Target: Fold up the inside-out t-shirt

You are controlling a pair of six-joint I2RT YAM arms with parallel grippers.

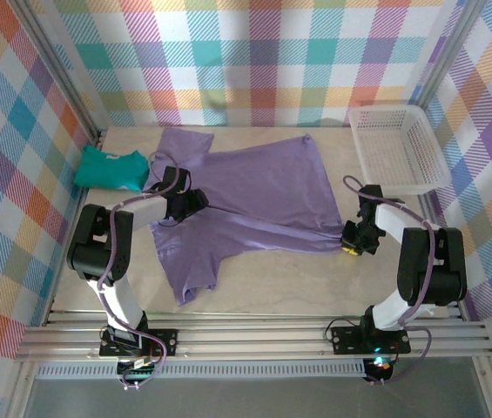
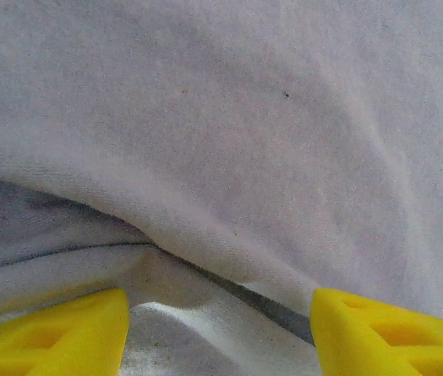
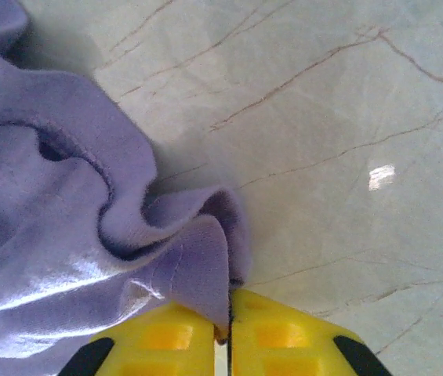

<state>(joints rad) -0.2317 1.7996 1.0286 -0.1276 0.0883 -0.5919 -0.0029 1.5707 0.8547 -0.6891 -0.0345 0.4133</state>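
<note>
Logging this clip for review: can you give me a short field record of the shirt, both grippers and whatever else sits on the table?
t-shirt: lavender, spread out and wrinkled on the table, not yet folded
left gripper: open, low over the shirt's left part, fabric under its fingers
right gripper: shut on the t-shirt's right edge, a fold pinched between the jaws
teal packet: puffed up, far left, beside a sleeve
basket: white, far right corner, apart from the shirt
</note>
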